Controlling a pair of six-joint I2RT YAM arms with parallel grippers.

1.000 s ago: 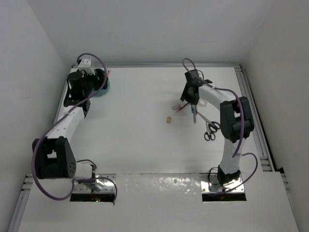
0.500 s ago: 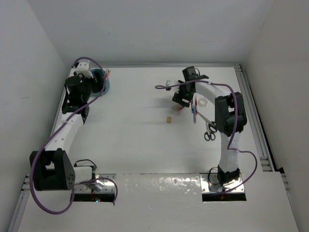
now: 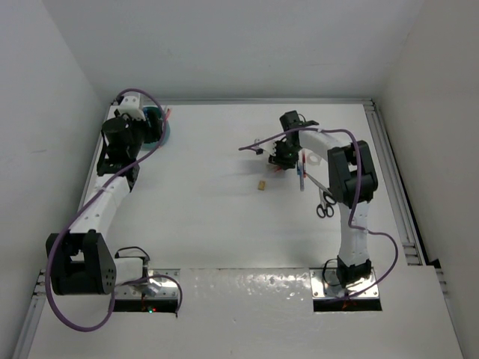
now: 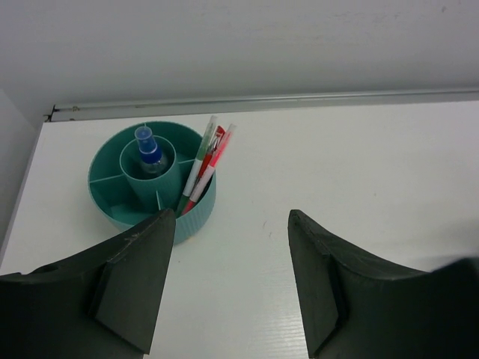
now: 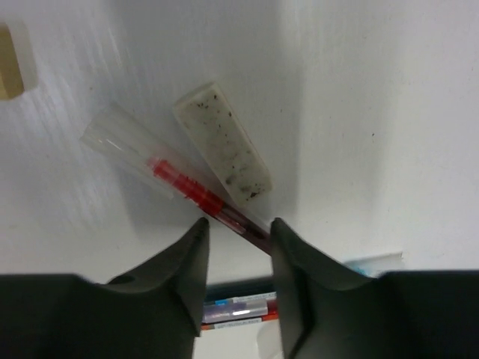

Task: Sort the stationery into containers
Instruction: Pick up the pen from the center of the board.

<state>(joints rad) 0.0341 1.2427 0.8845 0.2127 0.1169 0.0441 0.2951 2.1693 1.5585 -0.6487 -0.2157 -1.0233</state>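
The teal tub [image 4: 123, 213] stands in the back left corner of the table [image 3: 202, 217]. A blue-capped bottle [image 4: 147, 149] sits in its middle cup, and red and green pens [image 4: 202, 168] lean in an outer compartment. My left gripper [image 4: 232, 217] hangs open just short of the tub, holding nothing. My right gripper [image 5: 238, 224] points down over a red pen [image 5: 183, 187] lying on the table. Its jaws stand a little apart with the pen's dark end between them. A dirty white block [image 5: 223, 143] lies against the pen. A tan eraser [image 3: 262, 185] lies to the left.
Black-handled scissors [image 3: 325, 203] and a blue pen [image 3: 301, 176] lie right of the right gripper. More pens [image 5: 239, 307] show under its fingers. The back wall rail [image 4: 262, 103] runs close behind the tub. A purple cable [image 3: 258, 142] loops off the right wrist.
The right gripper has swung left and down onto the red pen, its jaws widening and then narrowing. The left gripper has drawn back slightly from the tub.
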